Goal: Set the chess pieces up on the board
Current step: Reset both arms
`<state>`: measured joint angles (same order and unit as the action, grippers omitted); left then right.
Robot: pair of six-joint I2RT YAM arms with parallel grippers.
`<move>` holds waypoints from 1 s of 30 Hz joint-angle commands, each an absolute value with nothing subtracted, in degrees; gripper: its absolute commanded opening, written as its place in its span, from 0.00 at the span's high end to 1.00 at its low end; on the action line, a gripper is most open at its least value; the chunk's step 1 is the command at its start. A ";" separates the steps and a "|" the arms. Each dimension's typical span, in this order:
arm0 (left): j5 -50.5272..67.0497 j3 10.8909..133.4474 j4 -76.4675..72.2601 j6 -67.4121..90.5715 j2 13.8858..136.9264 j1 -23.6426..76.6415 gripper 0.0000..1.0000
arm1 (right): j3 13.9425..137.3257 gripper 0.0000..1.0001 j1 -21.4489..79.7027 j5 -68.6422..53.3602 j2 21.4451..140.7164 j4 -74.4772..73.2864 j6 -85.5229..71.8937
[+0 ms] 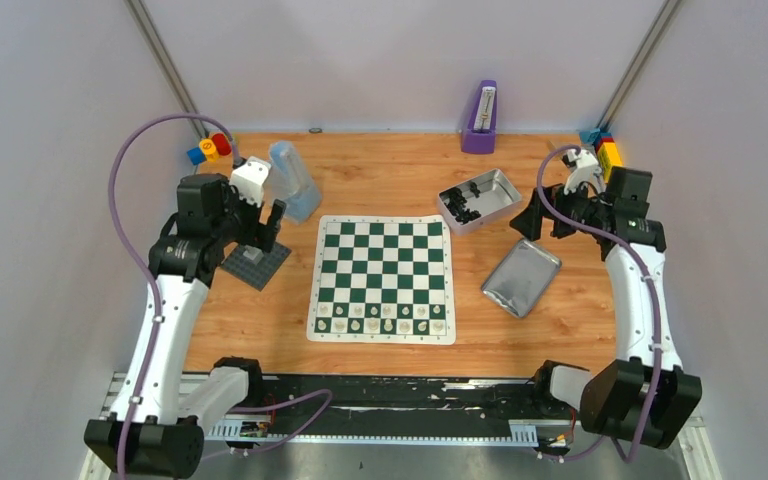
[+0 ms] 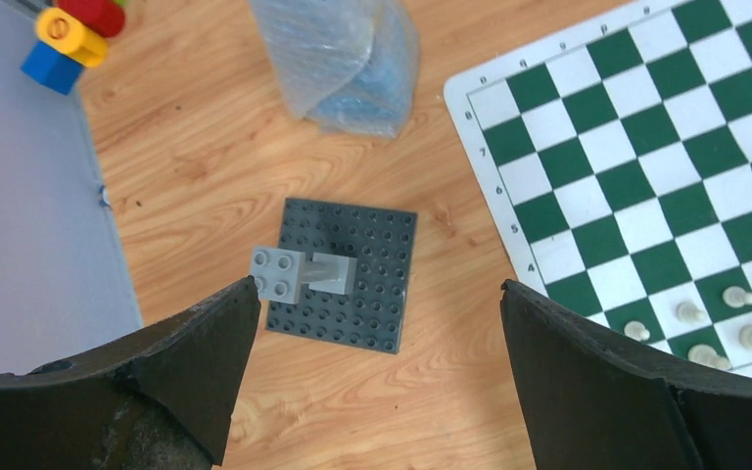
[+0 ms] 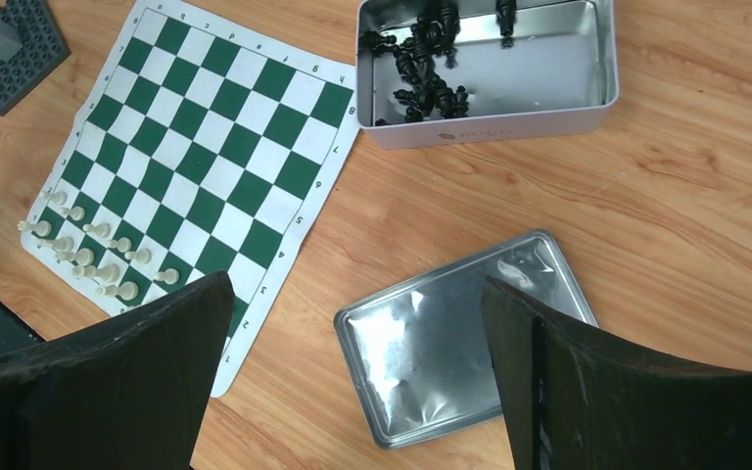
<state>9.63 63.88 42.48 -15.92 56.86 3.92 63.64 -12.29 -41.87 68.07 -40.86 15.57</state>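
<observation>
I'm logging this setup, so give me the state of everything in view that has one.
board, unfolded, lying flat.
white chess pieces, set on the board's near rows.
black chess pieces, heaped in the tin.
tin, open, lid off.
lid, lying apart from the tin.
left end effector, open, empty.
right end effector, open, empty.

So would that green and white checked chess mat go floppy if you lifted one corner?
Probably floppy: the thin green and white checked chess mat lies paper-flat with slightly wavy edges. It looks light, so a push would likely slide it on the smooth wooden table. Lifting a corner would probably topple the tiny cream-white chess pieces on its near rows.
</observation>
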 commanded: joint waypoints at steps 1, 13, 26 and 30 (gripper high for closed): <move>6.61 63.17 37.23 -11.16 52.12 3.35 0.00 | 62.20 0.00 -13.13 -39.13 62.06 -38.35 12.40; -5.70 56.18 35.60 -9.85 36.12 3.34 0.00 | 52.83 0.00 -13.18 -34.40 52.33 -34.14 6.69; 1.22 42.20 26.67 -9.39 23.57 2.31 0.00 | 47.40 0.00 -13.10 -32.07 43.75 -30.99 11.25; 4.51 40.95 26.55 -9.54 24.86 2.29 0.00 | 46.91 0.00 -13.09 -30.59 41.66 -30.70 11.61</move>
